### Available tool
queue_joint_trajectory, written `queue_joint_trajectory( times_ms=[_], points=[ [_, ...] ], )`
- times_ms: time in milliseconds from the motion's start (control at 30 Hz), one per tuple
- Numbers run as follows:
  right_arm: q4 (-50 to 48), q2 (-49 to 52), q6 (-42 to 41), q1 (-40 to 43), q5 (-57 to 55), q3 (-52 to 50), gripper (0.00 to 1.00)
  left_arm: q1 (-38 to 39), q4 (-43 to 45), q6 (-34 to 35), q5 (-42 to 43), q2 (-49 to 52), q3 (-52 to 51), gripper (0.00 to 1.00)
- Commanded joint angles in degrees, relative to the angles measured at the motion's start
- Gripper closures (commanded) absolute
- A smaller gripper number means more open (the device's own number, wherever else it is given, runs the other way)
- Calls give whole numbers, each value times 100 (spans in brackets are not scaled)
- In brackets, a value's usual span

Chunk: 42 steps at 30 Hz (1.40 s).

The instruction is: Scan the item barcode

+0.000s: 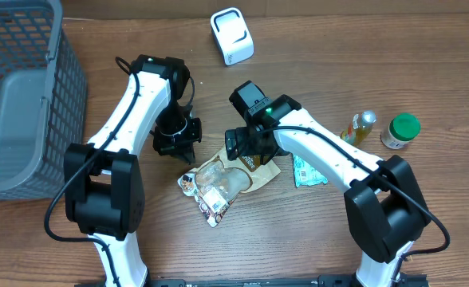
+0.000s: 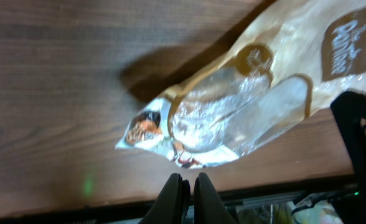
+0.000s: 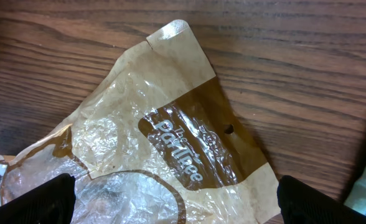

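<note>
Grey basket [image 1: 15,104] far left on wooden desk [image 1: 338,48]. Left fingers [image 2: 173,196] pressed together, empty, near left end of snack pouch [image 1: 218,182]. Pouch flat mid-desk. Right fingers [image 3: 40,199] spread wide over pouch's brown end, holding nothing. Green-lidded jar [image 1: 400,130] right.

Open table [image 1: 139,32] between basket [image 1: 68,88] and scanner [image 1: 232,36]; bottle [image 1: 360,127], jar [image 1: 400,131] crowd right.

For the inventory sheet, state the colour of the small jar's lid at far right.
The lid is green, seen best in the overhead view.
</note>
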<state>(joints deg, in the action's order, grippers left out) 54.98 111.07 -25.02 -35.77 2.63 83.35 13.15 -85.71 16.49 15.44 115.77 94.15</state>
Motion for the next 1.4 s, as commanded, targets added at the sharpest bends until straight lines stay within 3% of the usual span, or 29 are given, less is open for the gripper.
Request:
queue_joint_trajectory(
  times_ms=[0,167,533,767,1133,1233,1367],
  points=[
    [-48,50,26,-15,44,136,0,116,-85,116,-153,-107,72,96],
    [-50,50,28,-15,44,136,0,426,-9,669,-345,-107,-28,95],
    [-76,50,81,-15,48,136,0,1014,778,1038,-859,-107,-1069,96],
    [-44,50,114,-15,188,136,0,962,1875,1036,-918,-103,-1731,96],
    [-114,50,133,-17,260,48,0,933,2590,890,-1397,-105,-1731,96],
    [-118,50,133,-15,258,15,0,914,2485,726,-1397,-107,-1449,96],
    [-212,50,133,-15,258,15,0,859,1655,728,-1261,-116,-610,96]
  ],
)
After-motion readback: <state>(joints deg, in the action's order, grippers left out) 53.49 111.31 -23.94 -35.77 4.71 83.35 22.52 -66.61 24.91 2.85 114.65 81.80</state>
